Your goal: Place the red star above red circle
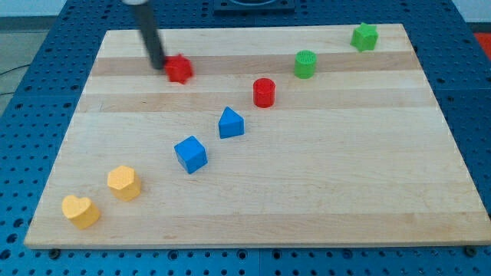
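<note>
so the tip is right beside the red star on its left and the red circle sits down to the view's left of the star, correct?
Not quite. The camera view shows the red circle down to the view's right of the red star, not its left. The rest holds: my tip is right beside the star, on its left.

My tip [158, 64] sits just left of the star [179, 69], near the bench's [322, 192] top left. The cylinder [264, 92] lies well right of the star, slightly lower
</note>
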Available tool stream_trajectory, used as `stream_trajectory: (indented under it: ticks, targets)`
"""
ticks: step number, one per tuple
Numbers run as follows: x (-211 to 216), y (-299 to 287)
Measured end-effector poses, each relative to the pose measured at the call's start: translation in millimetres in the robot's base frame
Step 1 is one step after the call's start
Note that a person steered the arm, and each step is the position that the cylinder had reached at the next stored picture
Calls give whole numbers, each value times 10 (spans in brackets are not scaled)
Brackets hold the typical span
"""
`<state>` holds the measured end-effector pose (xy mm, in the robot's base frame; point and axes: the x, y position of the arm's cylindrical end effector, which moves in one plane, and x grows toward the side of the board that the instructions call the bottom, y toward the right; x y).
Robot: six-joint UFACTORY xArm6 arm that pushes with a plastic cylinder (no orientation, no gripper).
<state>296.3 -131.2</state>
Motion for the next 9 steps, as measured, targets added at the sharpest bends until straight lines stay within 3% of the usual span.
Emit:
stream_trajectory:
  ticks: [1, 2, 3, 4, 5, 6, 7, 8, 9]
  targets:
    - [210, 369]
    - [400, -232]
    - [596, -64]
    - [584, 539]
    - [450, 1052]
    - [334, 952]
    - [-108, 951]
    - [-405, 1396]
    - [-162, 1888]
